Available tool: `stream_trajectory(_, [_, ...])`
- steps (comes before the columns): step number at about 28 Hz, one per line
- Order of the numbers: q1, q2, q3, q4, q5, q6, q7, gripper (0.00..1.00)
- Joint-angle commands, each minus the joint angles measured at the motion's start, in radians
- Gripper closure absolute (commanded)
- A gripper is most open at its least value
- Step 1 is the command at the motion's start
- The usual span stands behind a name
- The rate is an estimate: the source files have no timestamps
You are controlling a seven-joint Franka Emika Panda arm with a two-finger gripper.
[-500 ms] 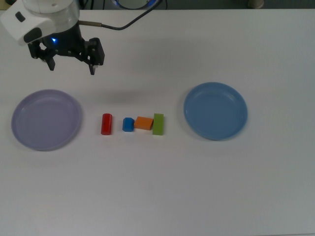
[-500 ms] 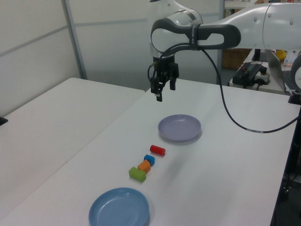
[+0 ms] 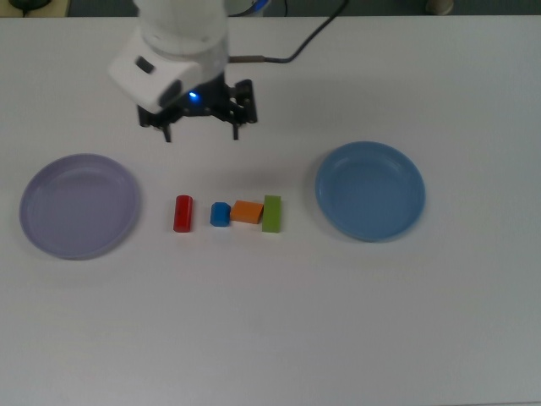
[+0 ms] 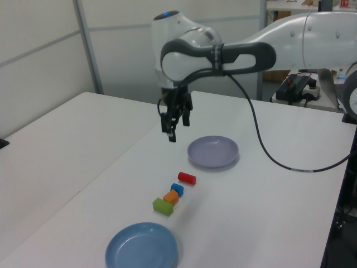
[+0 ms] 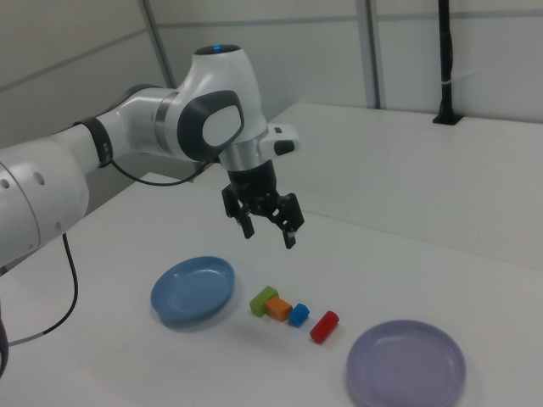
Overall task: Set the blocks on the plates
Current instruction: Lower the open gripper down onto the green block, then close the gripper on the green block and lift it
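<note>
Four blocks (image 3: 226,212) between plates (image 3: 79,205)

The arm reaches out with its gripper (image 3: 201,131) pointing down — fingers spread apart, holding nothing.

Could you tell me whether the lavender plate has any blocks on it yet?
Empty: the lavender plate shows only bare surface, and all four blocks lie on the table between the plates.

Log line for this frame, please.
hand open, above table | four blocks in row between plates | both plates empty
</note>
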Motion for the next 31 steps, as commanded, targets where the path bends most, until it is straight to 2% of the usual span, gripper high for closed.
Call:
stream_trajectory(1, [0.014,0.048,-0.007,0.001,-0.001,0.008,-0.008,0.00])
stream_trajectory(6, [0.067,0.103,-0.007,-0.002,-0.008,0.117,0.001,0.00])
stream_trajectory(16, [0.138,0.174,-0.007,-0.027,-0.044,0.137,0.002,0.00])
stream_trajectory(31, [0.162,0.272,-0.009,-0.027,-0.100,0.203,0.013,0.00])
